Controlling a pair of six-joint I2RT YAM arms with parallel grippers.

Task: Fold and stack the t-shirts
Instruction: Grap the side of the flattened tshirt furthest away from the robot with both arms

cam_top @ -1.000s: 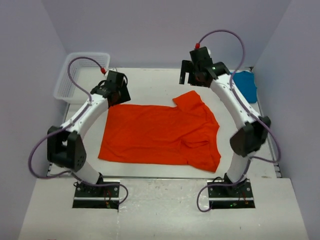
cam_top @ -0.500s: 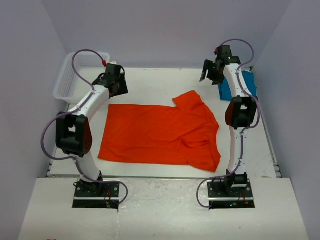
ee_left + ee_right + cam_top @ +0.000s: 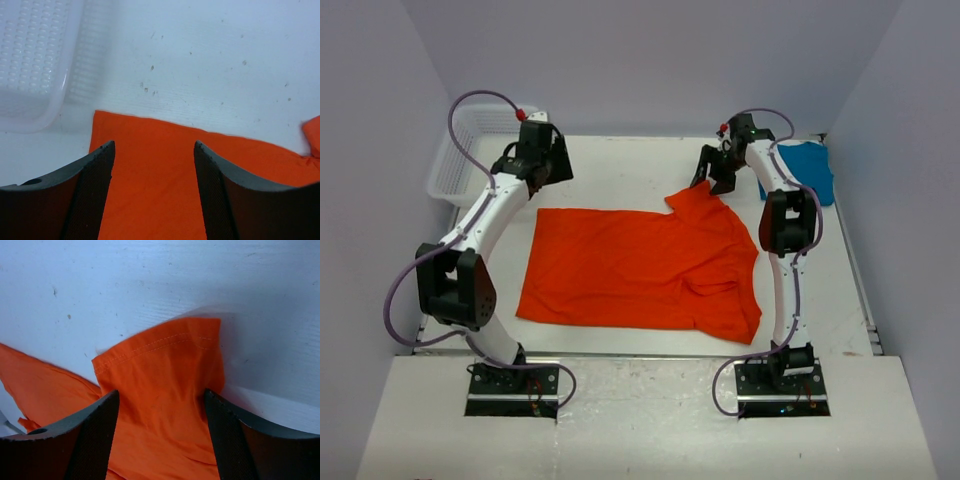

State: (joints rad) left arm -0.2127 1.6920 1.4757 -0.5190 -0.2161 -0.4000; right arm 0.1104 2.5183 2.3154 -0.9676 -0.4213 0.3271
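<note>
The orange-red t-shirt (image 3: 640,265) lies spread on the white table, its far right sleeve folded up. The teal-blue t-shirt (image 3: 810,168) lies folded at the far right edge. My left gripper (image 3: 542,165) is open, hovering over the shirt's far left corner (image 3: 150,165). My right gripper (image 3: 712,182) is open over the folded sleeve (image 3: 165,385), its fingers either side of the cloth.
A white mesh basket (image 3: 455,160) stands at the far left corner; its wall also shows in the left wrist view (image 3: 35,60). Purple walls close in the table on three sides.
My right gripper swung from the far right near the teal shirt down and left onto the orange sleeve. My left gripper shifted slightly up and away from the far left corner of the shirt.
</note>
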